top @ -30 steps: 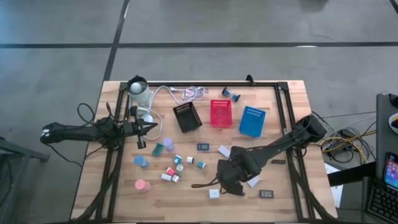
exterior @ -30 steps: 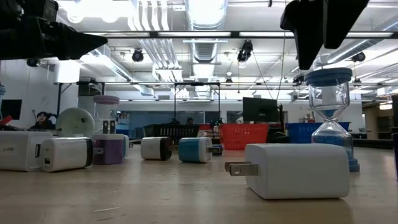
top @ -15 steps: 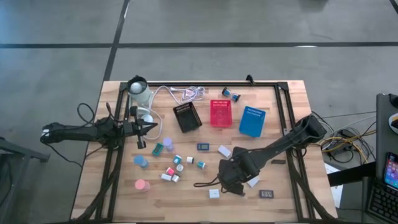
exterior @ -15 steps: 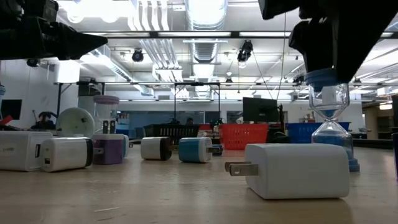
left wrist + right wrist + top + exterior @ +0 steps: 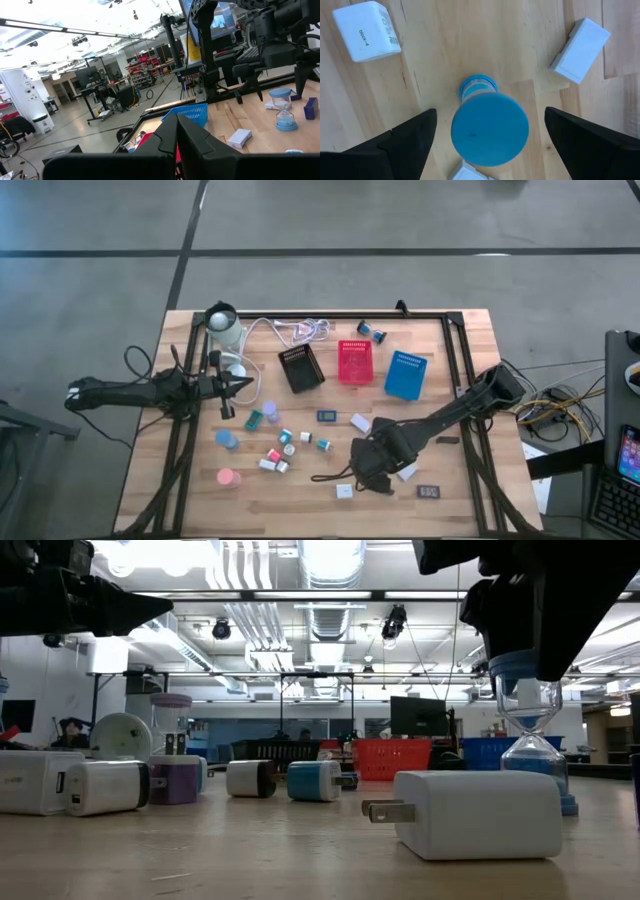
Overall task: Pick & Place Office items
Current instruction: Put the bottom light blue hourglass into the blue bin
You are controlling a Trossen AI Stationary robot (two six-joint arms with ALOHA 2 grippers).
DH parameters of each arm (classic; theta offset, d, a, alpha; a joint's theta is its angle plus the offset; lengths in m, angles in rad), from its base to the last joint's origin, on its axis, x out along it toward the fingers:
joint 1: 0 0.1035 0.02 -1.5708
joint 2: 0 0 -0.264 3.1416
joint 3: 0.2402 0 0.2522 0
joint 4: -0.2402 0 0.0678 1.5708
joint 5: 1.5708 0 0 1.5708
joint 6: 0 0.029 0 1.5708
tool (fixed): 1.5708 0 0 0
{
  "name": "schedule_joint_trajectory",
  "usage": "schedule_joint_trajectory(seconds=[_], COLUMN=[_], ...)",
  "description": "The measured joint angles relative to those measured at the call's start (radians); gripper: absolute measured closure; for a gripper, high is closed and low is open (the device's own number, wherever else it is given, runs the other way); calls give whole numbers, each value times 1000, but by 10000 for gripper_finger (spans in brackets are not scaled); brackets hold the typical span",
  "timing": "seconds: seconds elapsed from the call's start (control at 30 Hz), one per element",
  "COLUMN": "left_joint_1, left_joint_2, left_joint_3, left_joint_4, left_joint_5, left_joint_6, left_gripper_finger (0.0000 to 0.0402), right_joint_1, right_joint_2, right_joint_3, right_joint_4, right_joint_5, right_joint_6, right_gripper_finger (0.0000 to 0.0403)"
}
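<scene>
With its jaws spread wide, the right gripper (image 5: 487,135) hangs straight above a blue hourglass (image 5: 489,122) standing upright on the table (image 5: 480,510) — one finger to each side of the blue cap, neither touching it. Just beside the hourglass lie a white charger block (image 5: 366,31) and a pale flat block (image 5: 580,49). From table height the hourglass (image 5: 530,730) stands behind a white plug block (image 5: 470,813), the dark gripper right over it. Further out — left gripper (image 5: 232,384), jaws together and holding nothing, hovers over the table's left side near a white cable (image 5: 298,332). Between the two arms small items are scattered: a pink hourglass (image 5: 228,477), another blue hourglass (image 5: 226,440), a teal block (image 5: 255,420). Black tray (image 5: 300,367), red tray (image 5: 354,362) and blue tray (image 5: 405,374) sit in a row toward the far edge
</scene>
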Motion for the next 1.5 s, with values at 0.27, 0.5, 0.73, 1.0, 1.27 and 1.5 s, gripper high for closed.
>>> schedule_joint_trajectory(seconds=[0.27,0.5,0.73,1.0,1.27,1.5], left_joint_1=[0,0,0,0,0,0], left_joint_2=[0,0,0,0,0,0], left_joint_3=[0,0,0,0,0,0], left_joint_4=[0,0,0,0,1,3], left_joint_5=[0,0,0,0,0,0], left_joint_6=[0,0,0,0,0,0], left_gripper_finger=[388,388,388,388,388,388], right_joint_1=[0,0,-2,-6,-17,-32], right_joint_2=[0,0,0,-3,-49,-114], right_joint_3=[-1,-2,-2,-1,39,65], right_joint_4=[5,6,6,5,10,11], right_joint_5=[0,-1,-3,-16,-53,-53], right_joint_6=[-3,-7,-7,-17,-66,-104], right_gripper_finger=[78,136,191,206,206,206])
